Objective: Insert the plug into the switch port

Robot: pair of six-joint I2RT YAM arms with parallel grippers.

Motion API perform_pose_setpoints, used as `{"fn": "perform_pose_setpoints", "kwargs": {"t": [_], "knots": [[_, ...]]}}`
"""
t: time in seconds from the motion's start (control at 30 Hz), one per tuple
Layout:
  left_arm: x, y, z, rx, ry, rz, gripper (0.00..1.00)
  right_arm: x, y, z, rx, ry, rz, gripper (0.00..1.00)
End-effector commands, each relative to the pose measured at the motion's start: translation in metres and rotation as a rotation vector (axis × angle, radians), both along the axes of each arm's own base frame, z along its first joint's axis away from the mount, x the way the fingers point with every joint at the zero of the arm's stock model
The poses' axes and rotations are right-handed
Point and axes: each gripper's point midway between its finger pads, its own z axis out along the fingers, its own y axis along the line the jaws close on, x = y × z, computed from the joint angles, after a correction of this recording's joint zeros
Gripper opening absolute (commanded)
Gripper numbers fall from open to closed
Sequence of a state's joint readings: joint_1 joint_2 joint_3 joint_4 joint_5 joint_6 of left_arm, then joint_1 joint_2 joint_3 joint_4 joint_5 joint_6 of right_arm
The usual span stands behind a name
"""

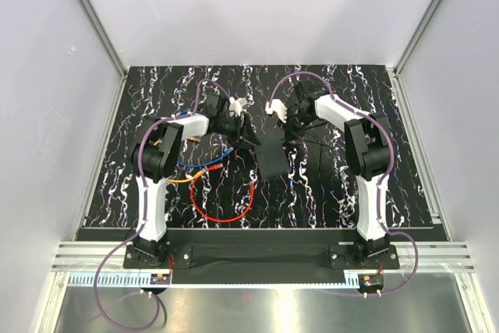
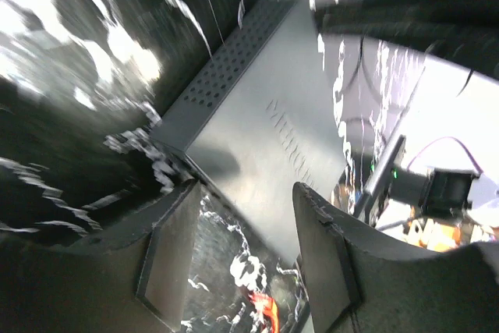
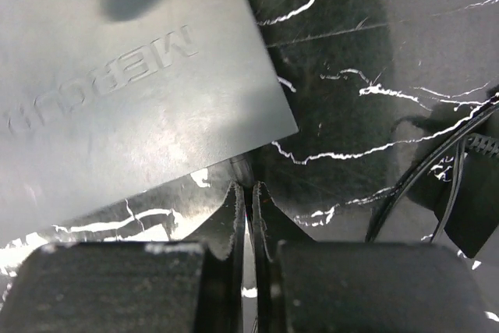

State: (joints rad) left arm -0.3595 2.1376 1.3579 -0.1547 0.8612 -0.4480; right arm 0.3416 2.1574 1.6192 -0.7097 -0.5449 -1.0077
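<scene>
The flat matte black box [image 1: 273, 161] lies mid-table, and its lettered top fills the upper left of the right wrist view [image 3: 117, 91]. My right gripper [image 3: 249, 189] is shut on the plug [image 3: 248, 168], whose small silver tip pokes out between the fingertips and meets the box's near edge. The switch port itself is hidden. In the top view my right gripper [image 1: 285, 132] is at the box's far right corner. My left gripper [image 2: 243, 193] is open and empty, its fingers [image 2: 168, 255] either side of the box's [image 2: 265, 130] edge, at the box's far left [image 1: 248, 139].
Red [image 1: 222, 207], blue and orange cables loop on the marbled black mat left of the box. A black adapter lump [image 3: 468, 216] with thin black cords [image 1: 318, 146] lies to the right. White walls enclose the mat.
</scene>
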Motion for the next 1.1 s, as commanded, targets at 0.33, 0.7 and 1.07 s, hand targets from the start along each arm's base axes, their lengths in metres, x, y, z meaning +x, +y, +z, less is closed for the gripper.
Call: {"fn": "perform_pose_setpoints", "kwargs": {"t": [0.33,0.7,1.07], "knots": [[-0.007,-0.005,0.052,-0.068,-0.085,-0.082,0.57,0.013,-0.011,0.028,-0.013,-0.115,0.072,0.48],[0.000,0.084,0.108,0.184,-0.413,-0.154,0.62,0.015,-0.037,0.083,-0.030,-0.159,-0.060,0.90],[-0.025,0.146,0.061,0.557,-0.601,-0.360,0.63,0.004,-0.019,0.136,0.109,0.023,-0.351,0.87]]}}
